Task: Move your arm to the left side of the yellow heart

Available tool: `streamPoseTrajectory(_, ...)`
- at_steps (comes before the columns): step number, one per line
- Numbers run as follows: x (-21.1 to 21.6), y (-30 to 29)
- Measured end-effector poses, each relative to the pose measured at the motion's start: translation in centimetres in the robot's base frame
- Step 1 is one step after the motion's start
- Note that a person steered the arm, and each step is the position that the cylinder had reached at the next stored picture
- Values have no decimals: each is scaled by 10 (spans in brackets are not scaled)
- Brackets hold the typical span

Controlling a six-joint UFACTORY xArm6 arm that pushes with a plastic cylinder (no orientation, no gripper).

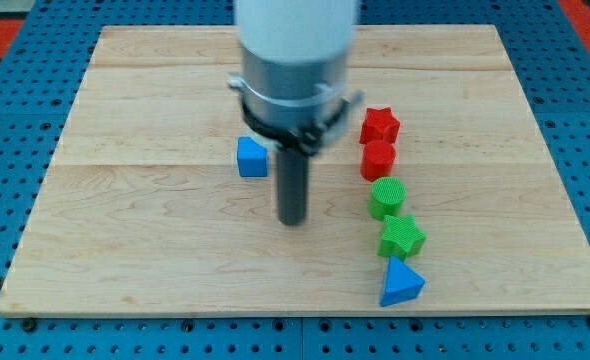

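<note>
No yellow heart shows in the camera view; it may be hidden behind the arm. My tip [293, 220] rests on the wooden board [125, 240] near its middle. A blue cube [252, 157] sits just up and left of the tip. To the tip's right a column of blocks runs down the view: a red star [380, 125], a red cylinder [377, 159], a green cylinder [386, 197], a green star [402, 237] and a blue triangle [401, 283]. The tip touches none of them.
The arm's wide grey and white body [295, 60] covers the board's top middle. Blue pegboard [5, 120] surrounds the board on all sides.
</note>
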State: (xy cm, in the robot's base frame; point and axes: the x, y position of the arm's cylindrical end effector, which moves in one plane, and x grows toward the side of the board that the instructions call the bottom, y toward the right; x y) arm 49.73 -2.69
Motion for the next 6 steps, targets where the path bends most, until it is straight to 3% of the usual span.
streamPoseTrajectory(1,-22,-76)
streamPoseTrajectory(2,-35,-92)
streamPoseTrajectory(4,-59,-83)
streamPoseTrajectory(6,-112,-43)
